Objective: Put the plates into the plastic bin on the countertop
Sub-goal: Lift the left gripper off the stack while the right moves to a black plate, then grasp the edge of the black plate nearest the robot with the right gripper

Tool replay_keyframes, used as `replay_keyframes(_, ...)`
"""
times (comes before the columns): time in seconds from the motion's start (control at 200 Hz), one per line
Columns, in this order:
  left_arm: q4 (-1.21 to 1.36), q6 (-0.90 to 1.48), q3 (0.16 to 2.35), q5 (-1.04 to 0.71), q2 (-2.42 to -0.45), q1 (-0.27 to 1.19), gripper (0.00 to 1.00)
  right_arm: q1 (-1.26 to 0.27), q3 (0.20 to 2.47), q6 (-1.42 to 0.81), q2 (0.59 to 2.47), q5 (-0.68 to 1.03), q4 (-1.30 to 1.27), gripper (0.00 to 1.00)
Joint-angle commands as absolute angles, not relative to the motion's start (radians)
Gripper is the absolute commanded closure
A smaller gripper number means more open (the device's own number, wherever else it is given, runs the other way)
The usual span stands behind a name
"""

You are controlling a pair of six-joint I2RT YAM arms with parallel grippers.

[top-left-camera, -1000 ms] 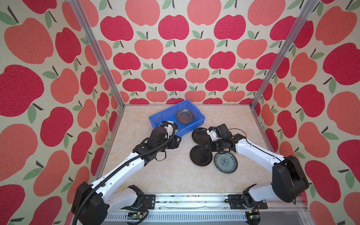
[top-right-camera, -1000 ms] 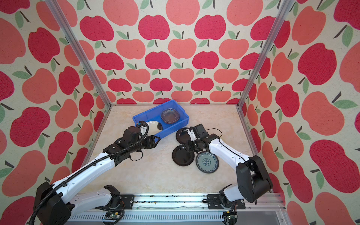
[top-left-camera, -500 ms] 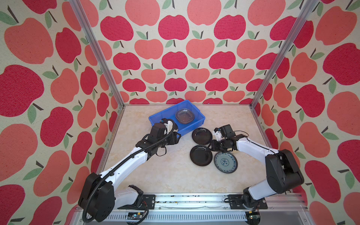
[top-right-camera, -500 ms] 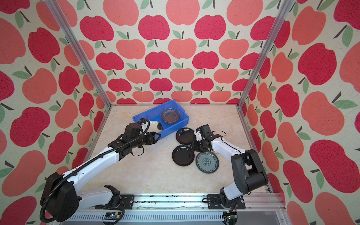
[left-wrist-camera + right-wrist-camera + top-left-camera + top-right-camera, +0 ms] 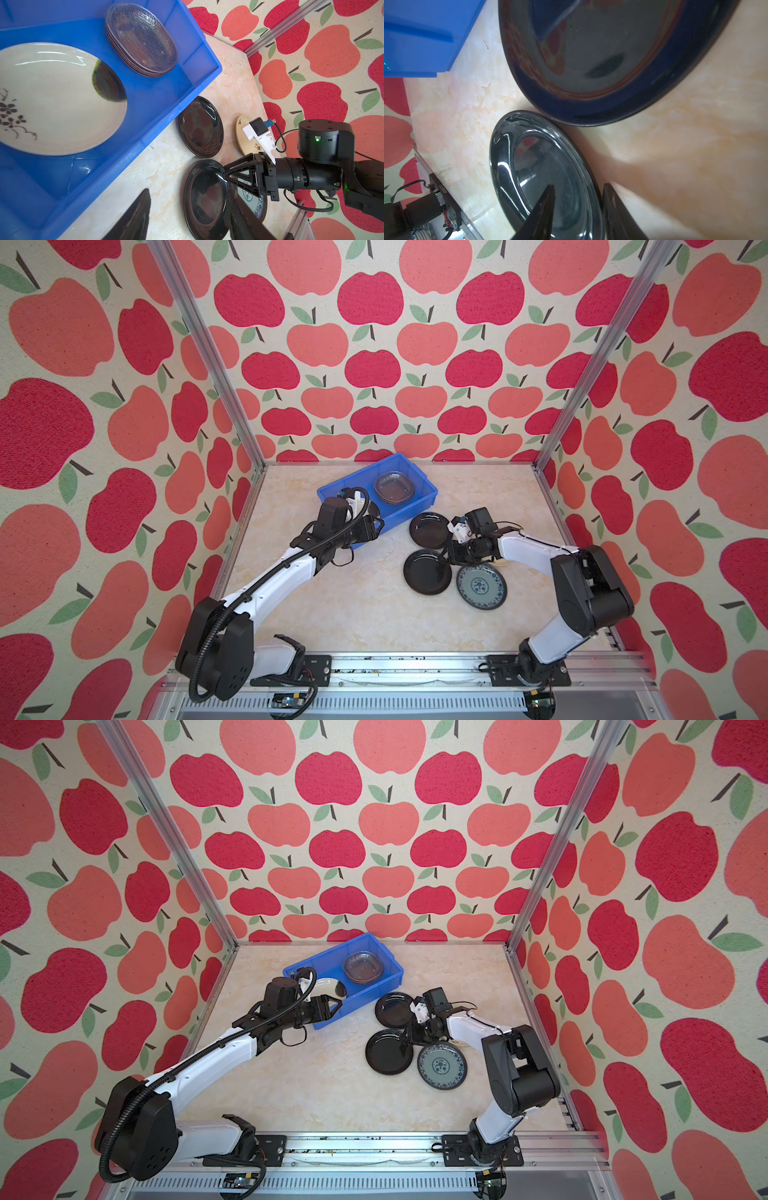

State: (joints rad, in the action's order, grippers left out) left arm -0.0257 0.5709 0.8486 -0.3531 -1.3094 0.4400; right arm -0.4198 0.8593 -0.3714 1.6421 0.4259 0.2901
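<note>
right gripper (image 5: 579,186): jaws apart, straddling the rim of the near black plate (image 5: 533,166), one jaw in the well and one outside. Can't tell if the outer jaw touches the rim yet; too close to the lens.
left gripper (image 5: 336,1006): jaws apart, empty, hanging over the near wall of the bin (image 5: 407,516).
around right gripper, top views: near black plate at 8 o'clock, far black plate (image 5: 429,530) at 11, blue-white plate (image 5: 481,587) at 5, cream plate (image 5: 242,133) at 3, mostly hidden under the arm.
bin: 12 o'clock part of the countertop (image 5: 365,605), sitting skewed.
in bin: glass stack (image 5: 395,488) at the 2 o'clock end, white plate (image 5: 58,99) at the 8 o'clock end. Both lie flat, side by side.
done: glass stack and white plate are in.
left: four plates on the countertop, all at 4–5 o'clock from the bin.
step, my read: right arm is setting up to pinch the near black plate by its rim. Task looks about a third done.
</note>
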Motion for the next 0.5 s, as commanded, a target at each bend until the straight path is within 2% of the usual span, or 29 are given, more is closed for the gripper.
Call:
replay_keyframes(0.0,0.008,0.587,0.851,-0.383,-1.328,0.43,0.41,-0.415,0.833,-0.392,1.677,0.54,0.223,0.61)
replay_keyframes(0.18,0.011,0.584,0.844,-0.372,-1.33,0.428,0.41,-0.429,0.802,-0.421,1.701,0.631,0.16,0.64)
replay_keyframes(0.495,0.015,0.583,0.839,-0.376,-1.339,0.408,0.41,-0.447,0.784,-0.438,1.733,0.636,0.121,0.72)
